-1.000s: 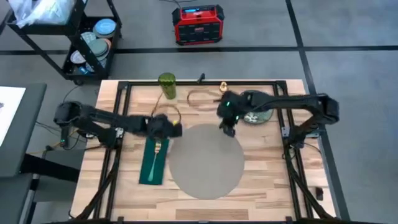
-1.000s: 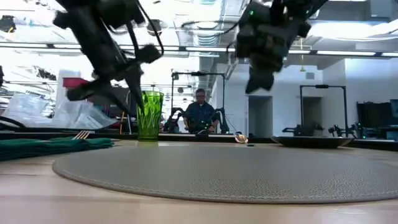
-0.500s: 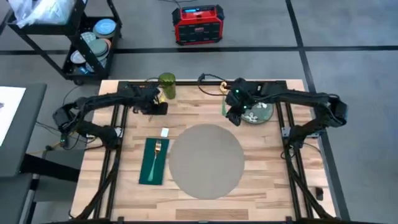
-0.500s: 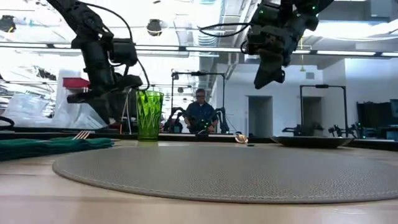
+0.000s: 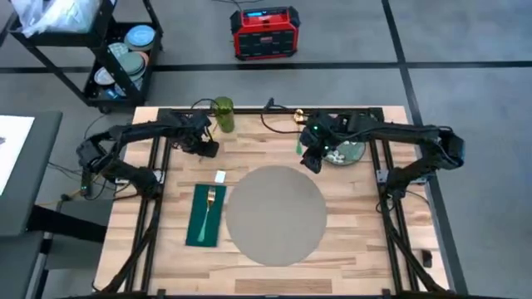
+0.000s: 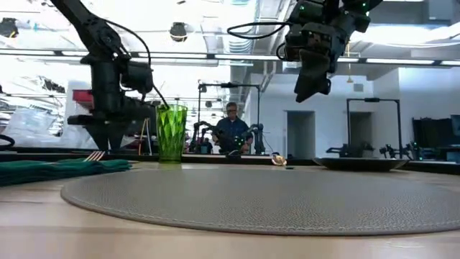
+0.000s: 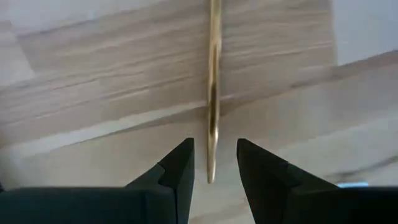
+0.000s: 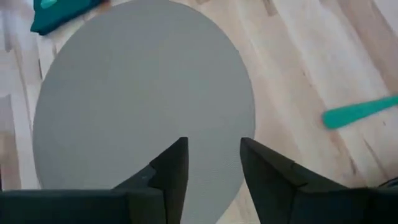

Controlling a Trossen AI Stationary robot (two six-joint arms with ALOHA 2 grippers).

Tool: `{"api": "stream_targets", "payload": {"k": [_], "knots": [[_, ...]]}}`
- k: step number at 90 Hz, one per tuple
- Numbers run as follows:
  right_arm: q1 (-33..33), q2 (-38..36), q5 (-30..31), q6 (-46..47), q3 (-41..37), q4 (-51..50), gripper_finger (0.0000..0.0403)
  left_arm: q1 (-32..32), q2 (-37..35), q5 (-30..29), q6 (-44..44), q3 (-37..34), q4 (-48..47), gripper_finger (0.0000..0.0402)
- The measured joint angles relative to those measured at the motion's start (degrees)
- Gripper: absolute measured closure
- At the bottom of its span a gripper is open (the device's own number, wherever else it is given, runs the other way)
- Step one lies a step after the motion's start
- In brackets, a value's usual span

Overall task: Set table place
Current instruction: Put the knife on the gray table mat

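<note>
- The place (image 5: 275, 215), a plain round grey-beige mat, lies flat in the middle of the table (image 5: 357, 232), towards its near half, and nothing stands on it yet; the low view shows its woven top bare from edge to edge.
- Just beside the mat on the left arm's side lies a dark green cloth (image 5: 204, 218) with a gold fork (image 5: 209, 205) on it, so that part of the setting looks done (a small pale item sits just past the cloth's far end, too small to name).
- The dark green plate (image 5: 347, 152) rests near the far right of the table, well apart from the mat, and by my judgement it has yet to go onto the mat.
- The green glass (image 5: 222, 115) stands upright at the far edge, also away from the setting.
- The left gripper (image 7: 213, 163) is down by the tabletop next to the glass, its fingers parted with a thin gold utensil (image 7: 214, 74) lying on the wood in line with the gap between them; nothing is gripped (which kind of utensil, I cannot tell).
- The right gripper (image 8: 213, 163) hangs above the table between the plate and the mat's far edge, fingers spread and holding nothing; its wrist view looks down on the mat, with a teal handle (image 8: 359, 111) lying on the wood off to one side.
- Judged overall, the setting is in its early part: mat, cloth and fork are laid, while the plate, the glass and the remaining cutlery are left.
</note>
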Motion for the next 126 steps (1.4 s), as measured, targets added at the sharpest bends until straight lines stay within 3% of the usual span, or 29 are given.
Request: {"api": "stream_targets", "payload": {"k": [25,39,55,85,126], "knots": [[0.5,0.0,-0.2,0.9,0.0,-1.2,0.0270,-1.3,8.7,2.4,-0.2,0.4,2.0,0.0296],[1.3,0.0,-0.2,1.2,0.0,-1.9,0.0270,-2.1,9.2,1.2,-2.4,0.5,1.9,0.0315],[2.1,0.0,-0.1,1.4,0.0,-1.4,0.0282,-2.1,6.6,0.8,-4.4,0.0,1.1,0.0390],[2.3,0.0,0.1,1.3,0.0,-1.3,0.0321,-5.4,2.5,0.6,-9.4,-0.4,-4.5,0.0399],[2.3,0.0,0.1,-1.6,0.0,-1.3,0.0329,-10.3,-14.0,-0.3,-22.2,-0.2,-18.6,0.0401]]}}
